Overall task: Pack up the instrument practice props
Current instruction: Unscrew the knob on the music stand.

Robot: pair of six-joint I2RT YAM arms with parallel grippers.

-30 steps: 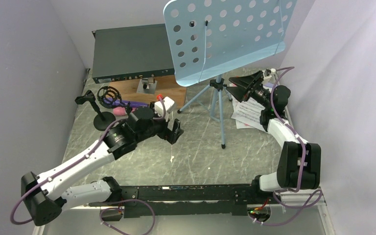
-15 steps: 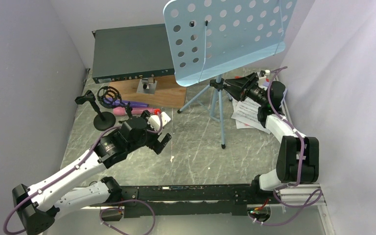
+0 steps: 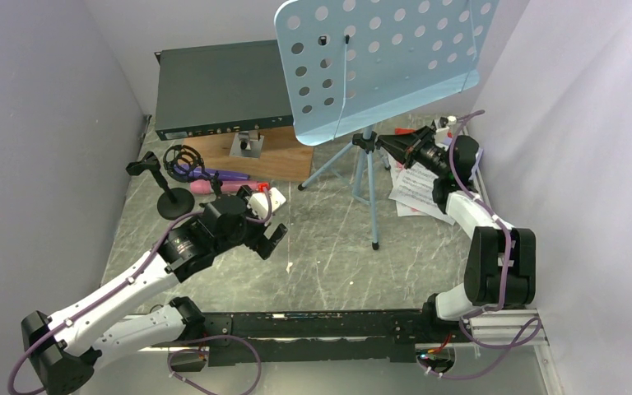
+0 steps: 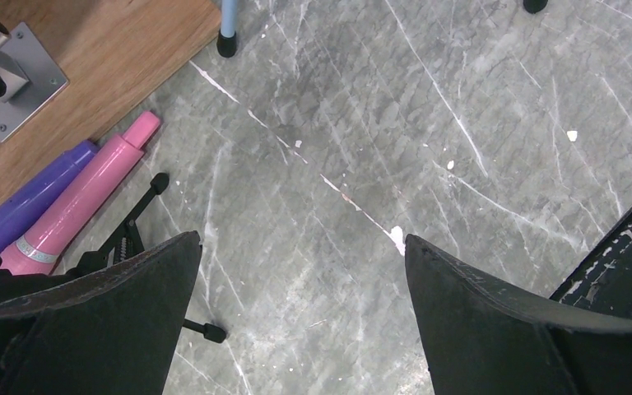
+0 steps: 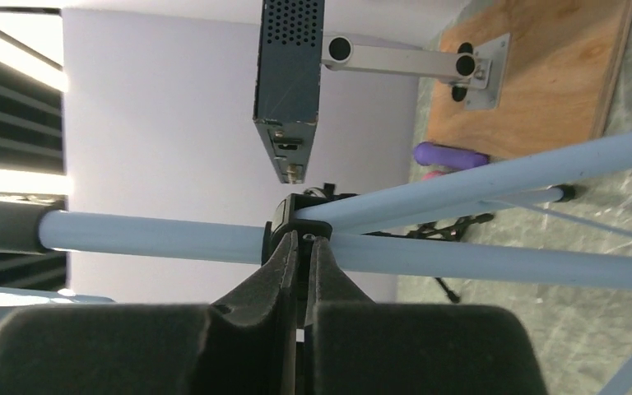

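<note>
The light-blue perforated music tripod (image 3: 383, 62) stands at the back middle, its legs meeting at a black collar (image 3: 365, 141). My right gripper (image 3: 381, 141) reaches in from the right, and in the right wrist view my right gripper (image 5: 304, 240) is shut on that collar (image 5: 296, 216), between the blue tubes (image 5: 156, 234). A pink microphone (image 3: 214, 187) and a purple one (image 3: 226, 174) lie at the left beside a round-base holder (image 3: 173, 200) and a black tripod holder (image 3: 184, 156). My left gripper (image 3: 273, 239) hovers open over bare table (image 4: 303, 247), right of the pink microphone (image 4: 82, 202). Music sheets (image 3: 415, 191) lie under my right arm.
A dark green rack box (image 3: 218, 86) sits at the back left, on a metal bracket on a brown wooden board (image 3: 276, 156). Walls close in on both sides. The music tripod's front leg (image 3: 375, 239) reaches into the middle of the table.
My right gripper has closed on the tripod's black collar. My left arm drew back toward the near left early on, then stayed put with its jaws wide.
</note>
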